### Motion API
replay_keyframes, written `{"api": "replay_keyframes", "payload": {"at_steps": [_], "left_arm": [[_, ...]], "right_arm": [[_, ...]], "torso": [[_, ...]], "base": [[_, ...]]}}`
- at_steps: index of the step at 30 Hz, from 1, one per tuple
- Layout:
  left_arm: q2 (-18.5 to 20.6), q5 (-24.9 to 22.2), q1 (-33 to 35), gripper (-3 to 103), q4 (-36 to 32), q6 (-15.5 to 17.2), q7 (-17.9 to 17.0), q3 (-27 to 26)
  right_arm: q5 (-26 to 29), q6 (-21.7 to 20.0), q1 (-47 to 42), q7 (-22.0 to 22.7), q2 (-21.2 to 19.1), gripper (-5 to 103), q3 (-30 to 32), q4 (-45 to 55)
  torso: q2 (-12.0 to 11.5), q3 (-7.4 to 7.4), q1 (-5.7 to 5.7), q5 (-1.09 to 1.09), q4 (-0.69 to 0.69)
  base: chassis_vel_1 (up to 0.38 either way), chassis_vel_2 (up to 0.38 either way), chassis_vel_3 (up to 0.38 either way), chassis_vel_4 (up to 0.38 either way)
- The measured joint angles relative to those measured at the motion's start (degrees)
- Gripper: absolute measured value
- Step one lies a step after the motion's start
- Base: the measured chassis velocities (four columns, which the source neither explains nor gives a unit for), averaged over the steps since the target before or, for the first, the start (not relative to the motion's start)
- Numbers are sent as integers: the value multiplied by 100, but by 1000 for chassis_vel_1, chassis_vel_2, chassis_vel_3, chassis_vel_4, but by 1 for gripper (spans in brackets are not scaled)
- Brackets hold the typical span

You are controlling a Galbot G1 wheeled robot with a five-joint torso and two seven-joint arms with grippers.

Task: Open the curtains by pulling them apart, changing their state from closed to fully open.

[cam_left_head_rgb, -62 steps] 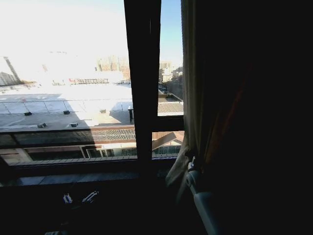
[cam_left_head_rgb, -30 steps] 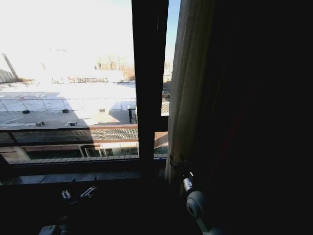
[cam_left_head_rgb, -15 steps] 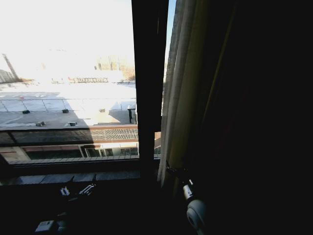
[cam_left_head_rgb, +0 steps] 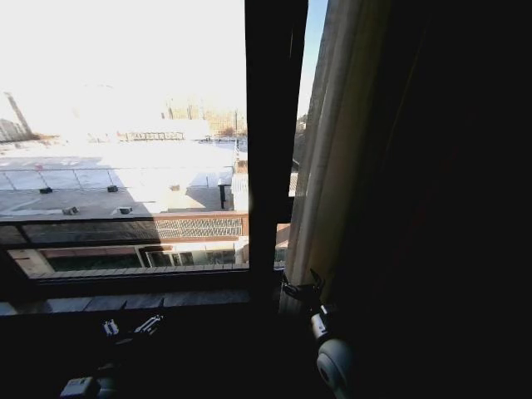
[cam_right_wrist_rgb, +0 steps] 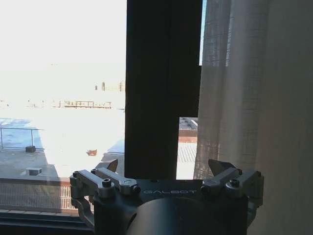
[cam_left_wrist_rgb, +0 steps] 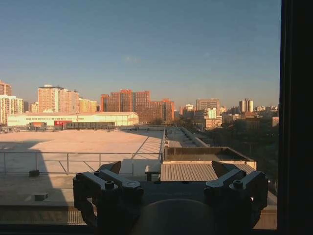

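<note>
- Curtain panel (cam_left_head_rgb: 332,150) hangs bunched right of the dark window frame (cam_left_head_rgb: 270,141); sheer, soft, light fabric, best pinched at its lower inner edge.
- Right gripper (cam_left_head_rgb: 301,288) beside that hem, fingers spread, empty.
- Left gripper (cam_left_head_rgb: 133,326) low by the sill, fingers apart, idle.
</note>
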Motion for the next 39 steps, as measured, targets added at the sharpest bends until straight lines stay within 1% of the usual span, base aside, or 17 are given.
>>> {"api": "replay_keyframes", "payload": {"at_steps": [10,28,39], "left_arm": [[-34,19,46,100,-12,-90,9,18],[-46,28,99,100,-77,-115,22,16],[-60,38,106,100,-78,-115,28,24]], "right_arm": [[-125,16,-17,-69,3,100,-17,-76],[-326,58,-8,-200,-9,100,-65,-201],[-344,61,-11,-231,0,100,-77,-232]], "torso": [[1,0,0,-1,0],[0,0,0,-1,0],[0,0,0,-1,0]], "base": [[308,322,-314,-324],[353,359,-363,-359],[359,351,-350,-350]]}}
